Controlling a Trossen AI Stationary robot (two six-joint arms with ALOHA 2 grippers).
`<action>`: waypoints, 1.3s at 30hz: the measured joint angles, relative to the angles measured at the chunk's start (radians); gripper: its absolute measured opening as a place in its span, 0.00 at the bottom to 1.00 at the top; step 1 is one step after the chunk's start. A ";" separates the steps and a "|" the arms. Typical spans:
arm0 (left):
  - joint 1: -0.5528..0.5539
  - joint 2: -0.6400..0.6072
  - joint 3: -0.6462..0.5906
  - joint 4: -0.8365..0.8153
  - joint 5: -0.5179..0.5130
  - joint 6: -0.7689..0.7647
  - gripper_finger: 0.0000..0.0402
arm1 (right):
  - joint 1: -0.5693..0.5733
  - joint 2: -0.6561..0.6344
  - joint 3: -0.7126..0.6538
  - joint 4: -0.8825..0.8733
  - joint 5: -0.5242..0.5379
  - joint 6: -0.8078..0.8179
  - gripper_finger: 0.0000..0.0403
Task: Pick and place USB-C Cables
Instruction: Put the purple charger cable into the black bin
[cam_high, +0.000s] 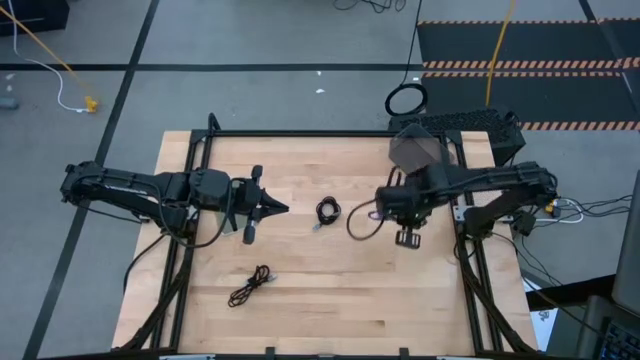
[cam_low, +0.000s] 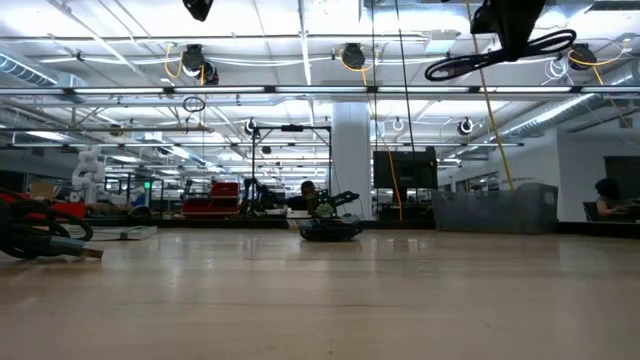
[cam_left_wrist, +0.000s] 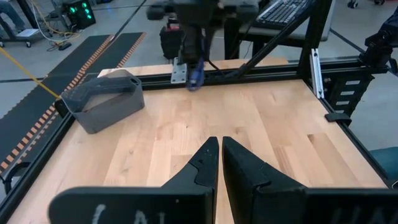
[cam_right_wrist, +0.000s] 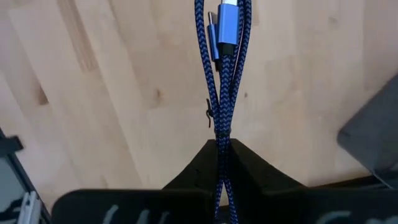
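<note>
Readable text: I am finding none in any of the four views.
Gripper bodies: I am seeing pale marks on the left gripper (cam_left_wrist: 219, 163) and on the right gripper (cam_right_wrist: 225, 163), but they are too blurred for me to read.
Keyboard: I am seeing a keyboard (cam_left_wrist: 283, 10) beyond the table, its key legends too small to make out.
</note>
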 joint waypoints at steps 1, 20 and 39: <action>0.000 0.000 0.000 0.000 0.000 0.000 0.06 | -0.015 -0.013 0.000 -0.003 0.000 -0.001 0.03; 0.000 0.000 0.000 0.001 0.000 -0.003 0.06 | -0.400 -0.070 -0.001 -0.019 0.264 -0.039 0.03; 0.000 0.000 0.000 0.000 0.000 -0.003 0.06 | -0.804 -0.070 -0.002 0.028 0.251 -0.411 0.03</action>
